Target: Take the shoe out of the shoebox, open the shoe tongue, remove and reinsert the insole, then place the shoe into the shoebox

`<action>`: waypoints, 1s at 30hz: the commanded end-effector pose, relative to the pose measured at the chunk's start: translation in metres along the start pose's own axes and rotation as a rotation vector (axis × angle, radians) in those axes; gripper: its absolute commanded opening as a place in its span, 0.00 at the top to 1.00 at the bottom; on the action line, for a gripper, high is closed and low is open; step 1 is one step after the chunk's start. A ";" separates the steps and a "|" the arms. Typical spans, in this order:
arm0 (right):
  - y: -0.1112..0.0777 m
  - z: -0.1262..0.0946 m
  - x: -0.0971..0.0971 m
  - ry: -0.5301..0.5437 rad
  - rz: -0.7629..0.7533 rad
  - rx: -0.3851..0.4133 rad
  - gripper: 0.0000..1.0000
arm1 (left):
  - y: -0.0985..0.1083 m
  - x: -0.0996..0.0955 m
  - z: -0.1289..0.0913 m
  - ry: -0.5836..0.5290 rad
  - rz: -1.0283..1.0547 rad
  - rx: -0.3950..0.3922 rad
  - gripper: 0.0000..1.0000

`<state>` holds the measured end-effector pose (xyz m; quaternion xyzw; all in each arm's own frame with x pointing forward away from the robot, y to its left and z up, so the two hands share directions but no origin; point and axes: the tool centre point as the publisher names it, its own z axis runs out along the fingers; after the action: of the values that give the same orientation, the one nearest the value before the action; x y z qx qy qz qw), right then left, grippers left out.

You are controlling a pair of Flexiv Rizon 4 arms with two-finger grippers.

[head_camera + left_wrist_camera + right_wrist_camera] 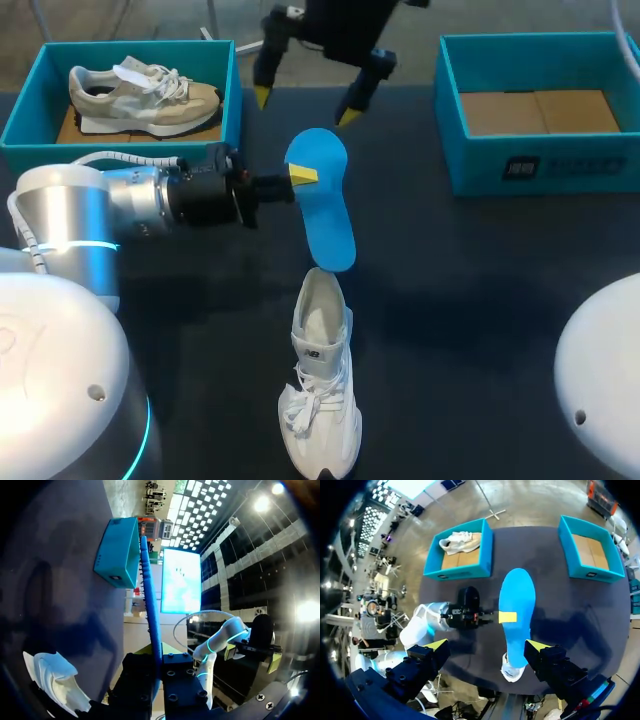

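Note:
A blue insole hangs tilted above the dark table, toe end up and heel end just over the shoe's opening. My left gripper is shut on its edge from the left. In the left wrist view the insole stands edge-on between the black fingers. Below it the white shoe lies on the table, heel toward the insole. My right gripper hovers open above and behind the insole, holding nothing. From the right wrist view, the insole and shoe lie ahead of its spread yellow tips.
A teal shoebox at the back left holds a beige shoe. At the back right stands a second teal shoebox with only a cardboard floor. Bare dark table spreads right of the white shoe.

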<state>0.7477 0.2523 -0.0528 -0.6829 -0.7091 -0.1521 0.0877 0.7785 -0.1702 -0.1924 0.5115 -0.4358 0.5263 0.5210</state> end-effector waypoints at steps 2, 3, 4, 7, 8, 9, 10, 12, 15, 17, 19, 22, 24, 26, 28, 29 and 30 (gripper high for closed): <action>0.000 0.007 0.008 -0.212 0.003 0.010 0.00 | 0.001 0.001 -0.001 -0.003 -0.001 -0.001 1.00; -0.001 0.007 0.009 -0.222 0.006 0.010 0.00 | 0.001 0.001 -0.001 -0.003 -0.001 -0.001 1.00; -0.002 0.008 0.010 -0.230 0.009 0.011 0.00 | 0.001 0.001 -0.001 -0.003 -0.001 -0.001 1.00; -0.005 0.010 0.013 -0.246 0.011 0.014 0.00 | 0.001 0.001 -0.001 -0.003 -0.001 -0.001 1.00; -0.005 0.011 0.015 -0.250 0.010 0.016 0.00 | 0.001 0.001 -0.001 -0.003 -0.001 -0.001 1.00; -0.006 0.012 0.016 -0.258 0.009 0.018 0.00 | 0.001 0.001 -0.001 -0.003 -0.001 -0.001 1.00; -0.006 0.013 0.016 -0.268 0.010 0.021 0.00 | 0.001 0.001 -0.001 -0.003 -0.001 -0.001 1.00; -0.007 0.014 0.018 -0.281 0.014 0.020 0.00 | 0.001 0.001 -0.001 -0.003 -0.001 -0.001 1.00; -0.011 0.015 0.020 -0.304 0.028 0.018 0.00 | 0.001 0.001 -0.001 -0.003 -0.001 -0.001 1.00; -0.012 0.018 0.020 -0.318 0.034 0.025 0.00 | 0.001 0.001 -0.001 -0.003 -0.001 -0.001 1.00; -0.014 0.020 0.021 -0.346 0.051 0.041 0.00 | 0.001 0.001 -0.001 -0.003 -0.001 -0.001 1.00; -0.015 0.021 0.021 -0.322 0.055 0.034 0.00 | 0.001 0.001 -0.001 -0.003 -0.001 -0.001 1.00; -0.015 0.020 0.019 -0.283 0.055 0.025 0.00 | 0.001 0.001 -0.001 -0.003 -0.001 -0.001 1.00; -0.016 0.018 0.016 -0.221 0.051 0.009 0.00 | 0.001 0.001 -0.001 -0.003 -0.001 -0.001 1.00; -0.017 0.016 0.012 -0.156 0.048 -0.004 0.00 | 0.001 0.001 -0.001 -0.003 -0.001 -0.001 1.00; -0.018 0.015 0.008 -0.117 0.048 -0.013 0.00 | 0.001 0.001 -0.001 -0.003 -0.001 -0.001 1.00; -0.018 0.015 0.004 -0.092 0.051 -0.010 0.00 | 0.001 0.001 -0.001 -0.003 -0.001 -0.001 1.00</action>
<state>0.7371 0.2831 -0.0619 -0.7128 -0.6990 -0.0578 0.0001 0.7785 -0.1702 -0.1924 0.5115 -0.4358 0.5264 0.5209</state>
